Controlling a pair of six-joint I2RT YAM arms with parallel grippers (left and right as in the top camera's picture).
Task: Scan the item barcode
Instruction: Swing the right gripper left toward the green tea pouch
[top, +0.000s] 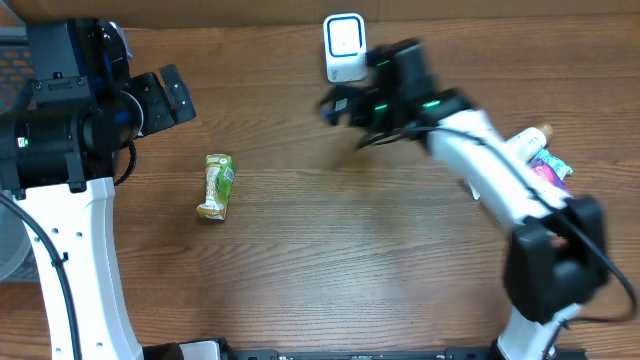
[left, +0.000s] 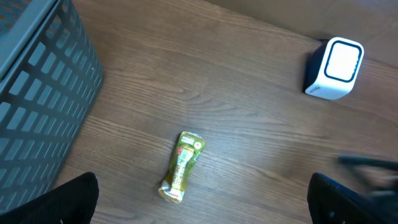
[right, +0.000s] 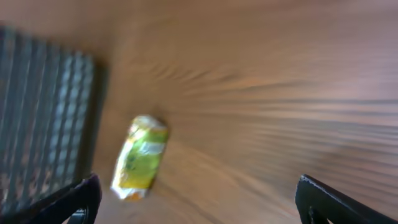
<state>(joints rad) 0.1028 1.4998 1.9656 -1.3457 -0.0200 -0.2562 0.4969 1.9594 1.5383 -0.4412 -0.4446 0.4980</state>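
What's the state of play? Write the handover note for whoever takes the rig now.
Left hand: open, empty, over the table's left side.
Right hand: open, empty, beside the scanner.
Pouch: lying flat, left of centre, neither hand touching it.
Done: nothing visible; pouch not picked up.
Left: grasp the pouch, show its barcode to the scanner.

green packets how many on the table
1. The green packet lies left of centre. Other items at the right edge are half hidden behind the right arm.
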